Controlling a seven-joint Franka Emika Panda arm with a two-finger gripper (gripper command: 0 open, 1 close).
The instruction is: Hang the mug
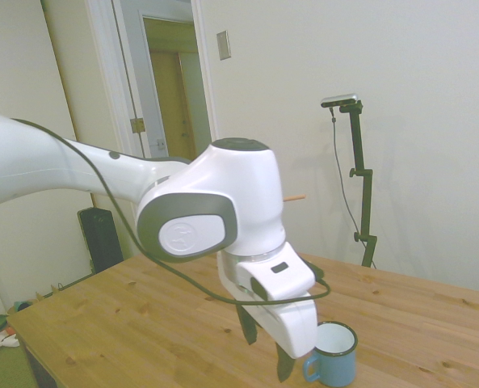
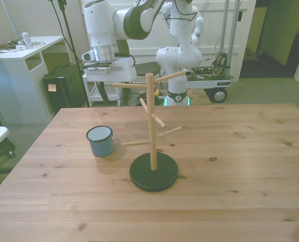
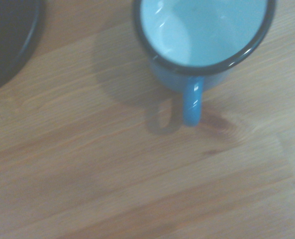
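The mug (image 2: 100, 140) is light blue with a white inside and a dark rim, and it stands upright on the wooden table (image 2: 240, 176) toward the front view's left. In the side view the mug (image 1: 336, 356) sits just beside my gripper (image 1: 265, 347), whose dark fingers are spread open and hold nothing. In the front view my gripper (image 2: 111, 96) hangs above and behind the mug. The wrist view shows the mug (image 3: 202, 35) from above with its blue loop handle (image 3: 192, 102). A wooden mug tree (image 2: 152, 126) on a round black base (image 2: 154, 172) stands beside the mug.
The tree's pegs stick out to both sides at several heights; one peg tip (image 1: 296, 196) shows past my arm. The black base (image 3: 8, 40) fills a corner of the wrist view. A white desk (image 2: 18, 50) and another robot on a cart (image 2: 184, 45) stand beyond the table.
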